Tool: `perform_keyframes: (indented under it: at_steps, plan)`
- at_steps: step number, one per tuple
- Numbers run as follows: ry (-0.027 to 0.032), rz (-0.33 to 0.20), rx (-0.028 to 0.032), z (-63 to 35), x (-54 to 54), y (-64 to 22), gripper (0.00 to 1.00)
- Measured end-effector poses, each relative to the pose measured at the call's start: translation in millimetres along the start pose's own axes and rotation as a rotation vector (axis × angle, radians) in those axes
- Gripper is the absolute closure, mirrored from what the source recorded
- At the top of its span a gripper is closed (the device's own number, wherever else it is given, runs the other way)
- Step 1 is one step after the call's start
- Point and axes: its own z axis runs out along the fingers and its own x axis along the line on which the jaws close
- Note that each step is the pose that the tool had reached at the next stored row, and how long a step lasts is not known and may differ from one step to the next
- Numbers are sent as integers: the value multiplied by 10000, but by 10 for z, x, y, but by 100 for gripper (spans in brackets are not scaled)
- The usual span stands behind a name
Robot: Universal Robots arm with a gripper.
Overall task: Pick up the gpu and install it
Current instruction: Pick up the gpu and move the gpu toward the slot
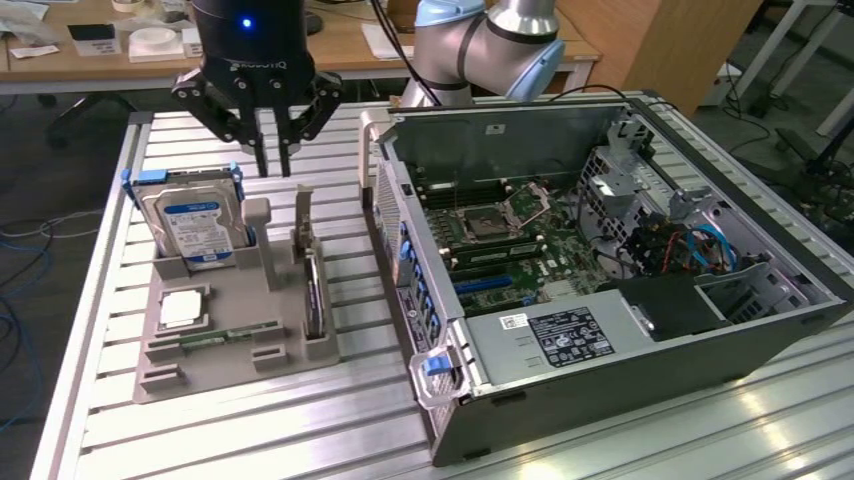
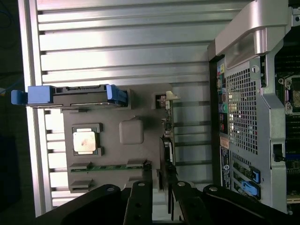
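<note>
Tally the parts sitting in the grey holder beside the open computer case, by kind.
hard drive: 1
gpu: 1
processor chip: 1
memory stick: 1
Total: 4

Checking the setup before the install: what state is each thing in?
claw, empty, slightly open, above the tray.
gpu, on edge in its tray slot, untouched.
hard drive, upright in its holder.
memory stick, lying in the tray.
PC case, on its side, panel off.
</note>
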Motion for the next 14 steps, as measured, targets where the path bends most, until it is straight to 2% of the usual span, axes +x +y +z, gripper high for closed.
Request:
perform_keyframes:
  at_steps: [1,2,4,5,8,11,12,14]
  plan:
    - [0,0,0,0,0,0,71]
    - [0,0,0,0,0,0,71]
    - [0,0,0,0,0,0,59]
    - [0,0,0,0,0,0,59]
    - [0,0,1,0,0,0,42]
    - [0,-25,24,18,-1,-1,42]
    - [-1,-45,30,30,-4,-2,35]
    - [0,-81,55,55,-7,-10,35]
